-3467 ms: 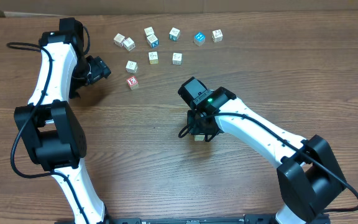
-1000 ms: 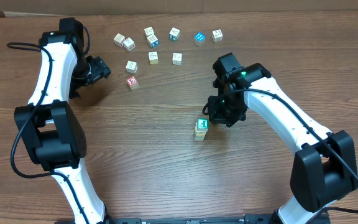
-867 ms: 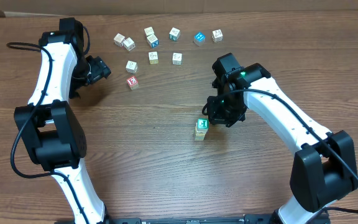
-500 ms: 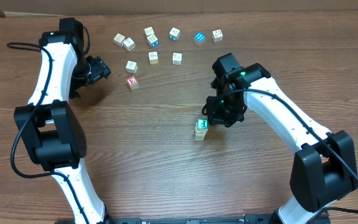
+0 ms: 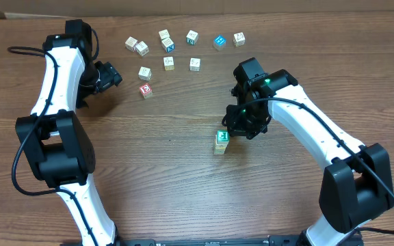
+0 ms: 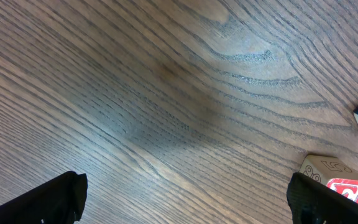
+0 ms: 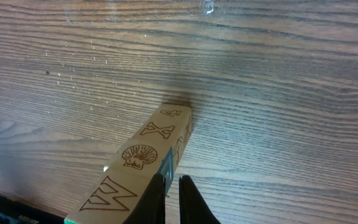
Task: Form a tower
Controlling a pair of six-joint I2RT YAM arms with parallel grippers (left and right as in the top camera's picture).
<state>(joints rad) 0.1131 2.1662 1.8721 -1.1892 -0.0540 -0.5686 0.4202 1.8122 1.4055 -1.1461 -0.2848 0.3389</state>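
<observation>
Two arms share this wooden table [image 5: 149, 178], and only the right one is anywhere near the work. The tower [image 5: 221, 141] stands alone near the middle of the table, a narrow stack with a teal face on top; from the overhead view the cubes below it are mostly hidden, showing only a pale sliver at the base. Through the right wrist camera the tower [image 7: 143, 169] runs as a leaning wooden column carved with an X, a shell and a W on its side faces, its foot planted on the bare grain.

The right gripper [image 5: 238, 127] hangs just beside the stack's upper right, and its dark fingers [image 7: 188, 200] are pressed together with nothing between them; their tips sit right at the teal top cube in the wrist view, though I cannot tell whether they touch it.

The left gripper [image 5: 112, 75] is well apart from all this, off by the far left, with its fingers [image 6: 55, 198] spread wide over empty grain. A red-faced cube [image 6: 337, 181] peeks out from just behind its right finger.

Beyond that, loose letter cubes [image 5: 169, 63] lie scattered along the far edge, among them a blue cube [image 5: 219, 42] and the red one [image 5: 146, 90] nearest the left arm.
</observation>
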